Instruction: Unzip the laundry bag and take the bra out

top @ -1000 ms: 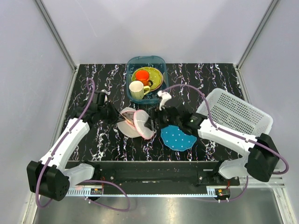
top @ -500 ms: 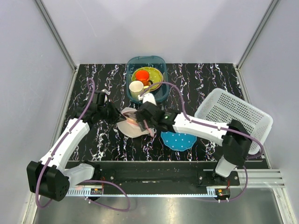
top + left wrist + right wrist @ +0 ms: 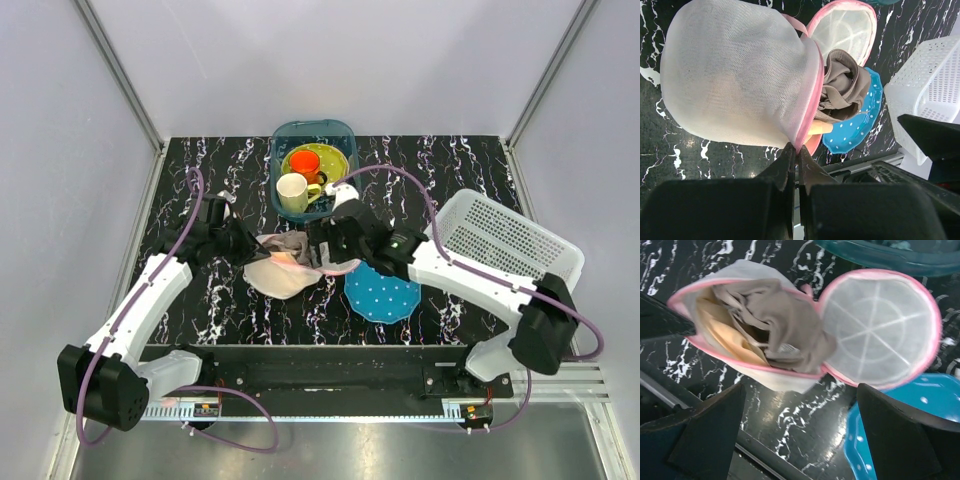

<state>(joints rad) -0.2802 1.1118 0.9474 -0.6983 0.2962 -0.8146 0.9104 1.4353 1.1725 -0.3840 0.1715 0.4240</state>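
The laundry bag [image 3: 880,325] lies unzipped between the arms, the bra [image 3: 775,325] bunched inside; the left gripper [image 3: 796,150] pinches its pink rim [image 3: 807,115]; the right gripper [image 3: 800,395], fingers wide, hovers above; removal comes next, calling for a descent onto the bra.

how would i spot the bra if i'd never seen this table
On the black marbled table, look in the middle, just nearer the arms than the teal tub, for the round white mesh laundry bag lying open. The bra is the crumpled grey-brown fabric bulging from its pink-trimmed mouth, soft and dark against the stiff white mesh around it.
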